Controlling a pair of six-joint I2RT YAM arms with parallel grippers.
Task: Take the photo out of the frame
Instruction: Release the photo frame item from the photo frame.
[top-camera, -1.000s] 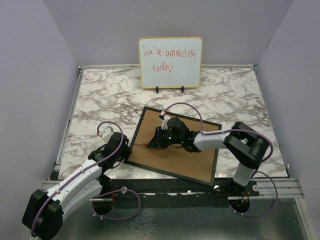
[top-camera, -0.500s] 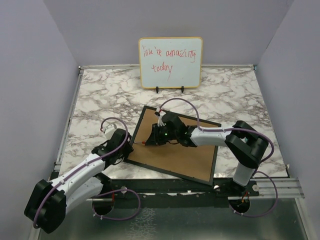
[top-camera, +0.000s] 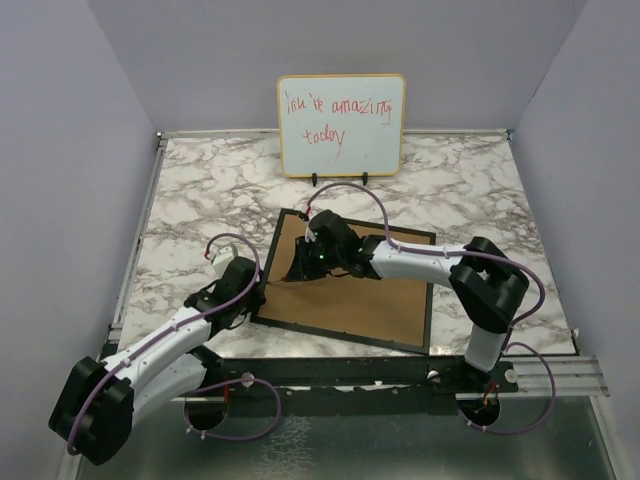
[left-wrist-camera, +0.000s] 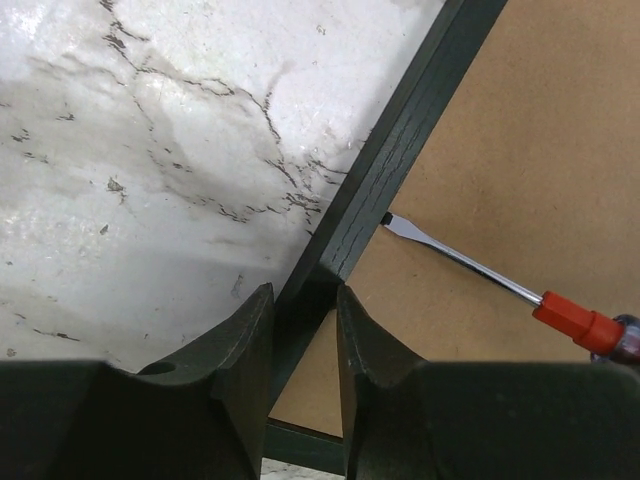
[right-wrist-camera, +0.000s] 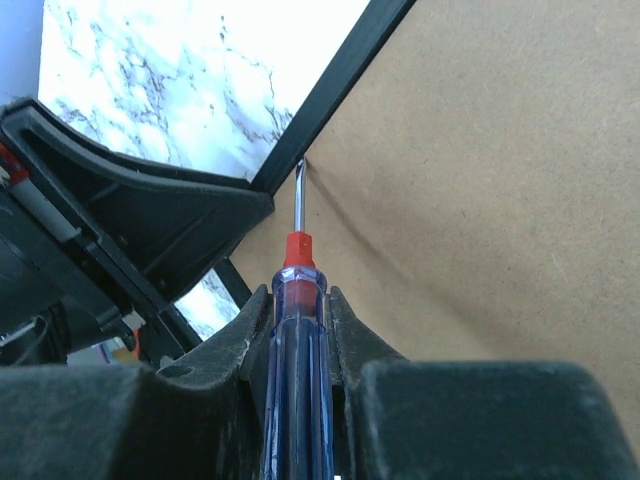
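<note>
The black frame (top-camera: 430, 290) lies face down on the marble table, its brown back panel (top-camera: 370, 300) up. The photo is hidden under the panel. My left gripper (top-camera: 258, 292) is shut on the frame's left bar (left-wrist-camera: 400, 160), a finger on each side. My right gripper (top-camera: 302, 272) is shut on a blue-handled screwdriver (right-wrist-camera: 297, 340) with a red collar. Its flat tip (left-wrist-camera: 388, 219) rests where the back panel (right-wrist-camera: 480, 200) meets the inside of the left bar (right-wrist-camera: 330, 90). The screwdriver shaft also shows in the left wrist view (left-wrist-camera: 470, 268).
A wood-edged whiteboard (top-camera: 341, 124) with red handwriting stands on small feet at the back of the table (top-camera: 200, 190). Grey walls close in the left, right and back. A metal rail (top-camera: 540, 375) runs along the near edge.
My right arm has pushed the screwdriver left with its tip already at the frame's left bar. The frame has turned a little and shifted back. My left gripper has closed in on the left bar.
</note>
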